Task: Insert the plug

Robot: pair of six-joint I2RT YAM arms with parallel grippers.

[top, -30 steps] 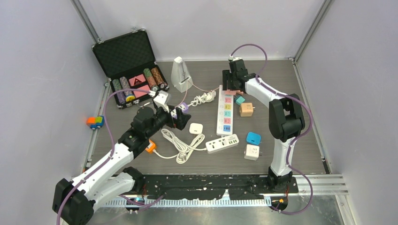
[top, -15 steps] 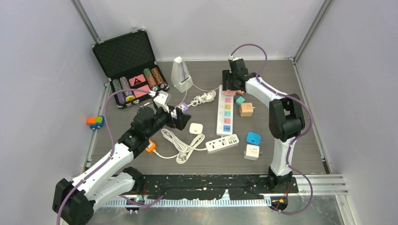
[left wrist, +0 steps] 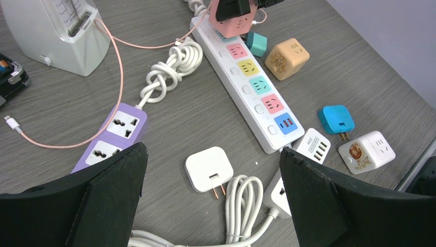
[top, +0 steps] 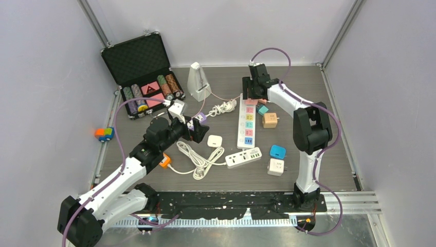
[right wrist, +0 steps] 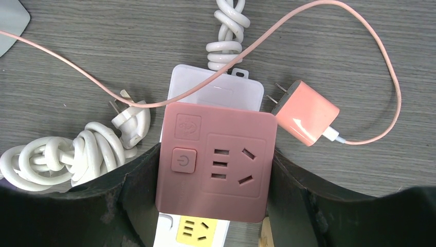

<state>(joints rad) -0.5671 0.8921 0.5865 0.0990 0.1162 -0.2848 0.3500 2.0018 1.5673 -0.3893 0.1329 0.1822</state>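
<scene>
While the left gripper (left wrist: 213,201) is hanging wide open and empty over the white flat charger (left wrist: 208,167) near the middle of the table (top: 319,154), the right gripper (right wrist: 213,177) is doing the work. Its jaws are sitting partly open, clamping the pink cube adapter (right wrist: 218,154) by two opposite sides, socket face up to the wrist camera.

The cube is hovering over the far end of the long white power strip (left wrist: 247,85), which is running from the far edge towards the near edge, right of centre. The side grip is leaving the underside free, presumably so the prongs are pointing down at the strip. The prongs aren't showing, so I can't tell whether they're lining up with a socket. From the left wrist view the cube is looking raised, not seated.

Watch item: the pink charger (right wrist: 306,113) is lying just beside that strip end, and its thin pink cable (right wrist: 103,85) is crossing the end just beyond the cube, so it could be snagging on the way down. I'm judging this as alignment before the push, with the left arm probably parking clear.
</scene>
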